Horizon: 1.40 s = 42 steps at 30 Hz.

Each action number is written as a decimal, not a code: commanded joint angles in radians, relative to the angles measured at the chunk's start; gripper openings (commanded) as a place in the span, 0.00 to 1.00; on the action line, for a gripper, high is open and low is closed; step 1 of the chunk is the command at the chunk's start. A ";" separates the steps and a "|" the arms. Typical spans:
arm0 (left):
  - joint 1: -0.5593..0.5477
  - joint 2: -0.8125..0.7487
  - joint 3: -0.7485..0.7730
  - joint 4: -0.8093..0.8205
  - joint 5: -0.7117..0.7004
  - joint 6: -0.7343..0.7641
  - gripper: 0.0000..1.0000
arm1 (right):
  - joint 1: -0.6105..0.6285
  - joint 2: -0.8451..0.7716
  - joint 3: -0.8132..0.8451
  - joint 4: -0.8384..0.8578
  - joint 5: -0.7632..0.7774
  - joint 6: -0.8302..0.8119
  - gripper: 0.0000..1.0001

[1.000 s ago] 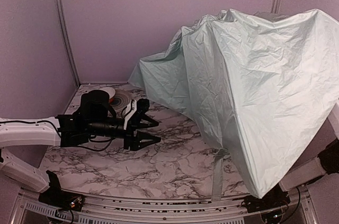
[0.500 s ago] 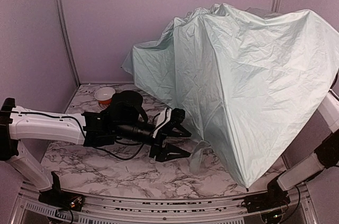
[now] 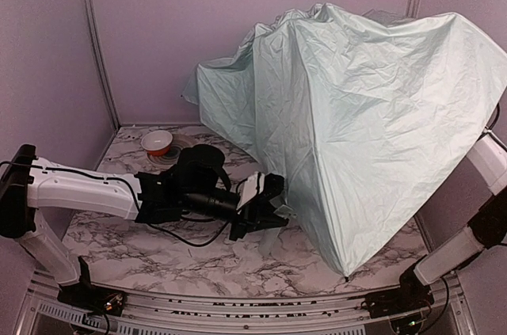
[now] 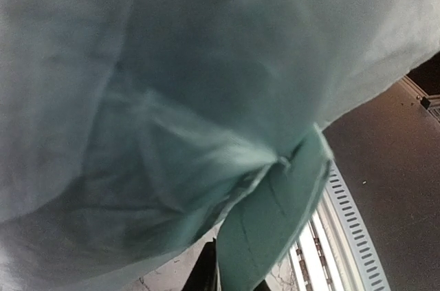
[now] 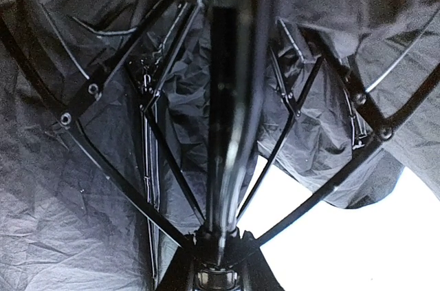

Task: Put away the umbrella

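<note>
Your top external camera sits high behind both arm bases (image 3: 87, 294), facing forward and down over the marble table (image 3: 158, 252), wide enough to hold the whole umbrella (image 3: 372, 129). Your left wrist camera looks out past the left gripper (image 3: 276, 204), so near the canopy (image 4: 172, 84) just ahead of that hand that fabric fills the view. Your right wrist camera looks along the shaft (image 5: 223, 133) rising from the right gripper (image 5: 218, 274), inside among the ribs (image 5: 117, 167). All 3 views share only the canopy: 2 see its outer face, 1 its underside.
</note>
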 commanded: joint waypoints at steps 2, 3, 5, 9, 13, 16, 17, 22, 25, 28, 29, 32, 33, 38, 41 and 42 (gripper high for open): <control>0.014 -0.034 -0.034 0.035 -0.025 -0.015 0.00 | 0.008 -0.024 0.060 -0.010 0.037 -0.045 0.00; 0.021 -0.050 -0.045 0.035 -0.033 -0.018 0.00 | 0.008 -0.029 0.057 -0.036 0.052 -0.062 0.00; 0.036 -0.085 -0.070 0.035 -0.053 -0.015 0.00 | 0.009 -0.040 0.053 -0.096 0.088 -0.098 0.00; 0.074 -0.138 -0.127 0.035 -0.124 0.022 0.00 | 0.013 -0.049 0.060 -0.225 0.146 -0.153 0.00; 0.124 -0.113 -0.164 0.032 -0.157 0.049 0.00 | 0.073 -0.045 0.103 -0.285 0.120 -0.145 0.00; 0.177 -0.081 -0.160 0.033 -0.162 0.058 0.00 | 0.129 -0.029 0.144 -0.359 0.092 -0.148 0.00; 0.190 -0.071 -0.158 0.034 -0.166 0.067 0.00 | 0.142 -0.028 0.147 -0.383 0.092 -0.146 0.00; 0.233 -0.009 -0.142 0.039 -0.190 0.112 0.00 | 0.181 -0.023 0.128 -0.511 0.213 -0.143 0.00; 0.238 0.043 -0.119 0.039 -0.168 0.112 0.00 | 0.220 -0.004 0.118 -0.564 0.346 -0.144 0.00; 0.238 0.096 -0.105 0.039 -0.151 0.090 0.00 | 0.250 0.023 0.106 -0.564 0.339 -0.141 0.00; 0.238 0.108 -0.104 0.039 -0.150 0.082 0.00 | 0.260 0.030 0.102 -0.550 0.314 -0.139 0.00; 0.238 0.131 -0.114 0.039 -0.147 0.072 0.00 | 0.267 0.034 0.088 -0.482 0.246 -0.119 0.00; 0.238 0.136 -0.119 0.039 -0.148 0.073 0.00 | 0.267 0.032 0.084 -0.459 0.228 -0.117 0.00; 0.238 0.149 -0.125 0.039 -0.176 0.079 0.00 | 0.267 0.018 0.072 -0.361 0.186 -0.097 0.00; 0.238 0.147 -0.128 0.038 -0.152 0.068 0.00 | 0.267 0.015 0.055 -0.309 0.348 -0.057 0.00; 0.238 0.143 -0.130 0.037 -0.139 0.063 0.00 | 0.267 0.014 0.043 -0.298 0.378 -0.059 0.00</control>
